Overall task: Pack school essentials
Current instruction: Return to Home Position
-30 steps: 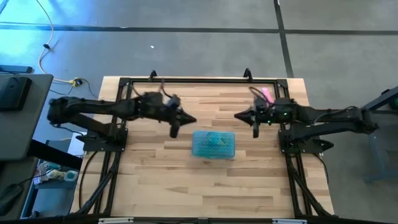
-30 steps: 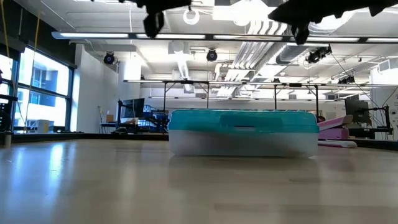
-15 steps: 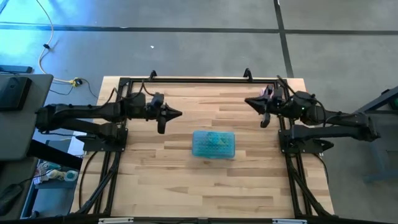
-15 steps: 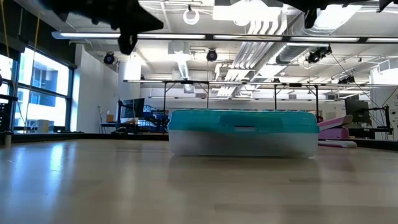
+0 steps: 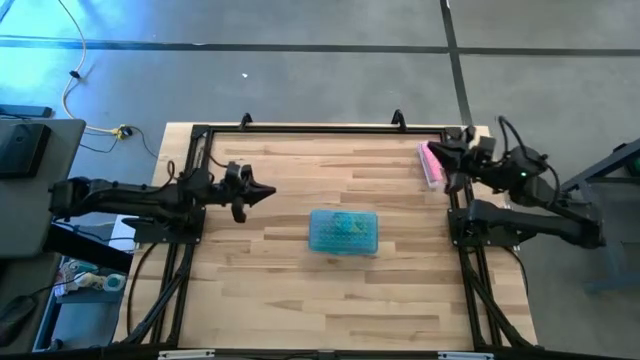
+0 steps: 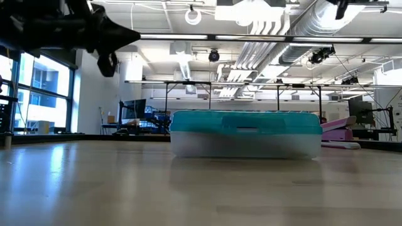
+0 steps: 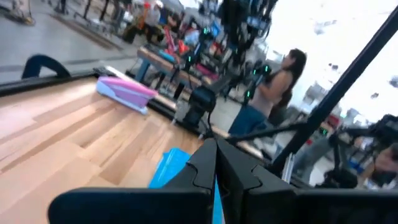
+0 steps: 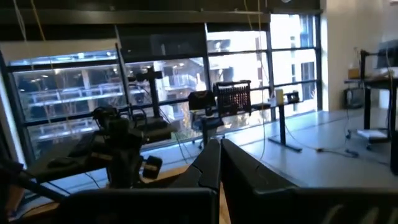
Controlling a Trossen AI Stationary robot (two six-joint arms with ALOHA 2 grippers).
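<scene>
A clear plastic case with a teal lid point(image 5: 344, 231) lies flat in the middle of the table, also seen in the low view point(image 6: 245, 132). Something pale green shows through the lid, but I cannot make out any of the school essentials in it. My left gripper point(image 5: 268, 194) is shut and hovers over the table's left side, pointing at the case from well away; its own view shows the fingers point(image 7: 216, 158) together. My right gripper point(image 5: 446, 152) is shut near the far right corner, with its fingers point(image 8: 219, 152) closed.
A pink stapler lies at the far right edge, just beside my right gripper, and shows in the left wrist view point(image 7: 124, 93). Black frame rails point(image 5: 300, 130) run along the far, left and right edges. Bare wood surrounds the case. A person point(image 7: 273, 81) stands beyond the table.
Both arms have drawn back from the case. My left gripper has moved toward the table's left edge. My right gripper has moved toward the far right corner and now stands beside the pink stapler. Both stayed shut. The case has not moved.
</scene>
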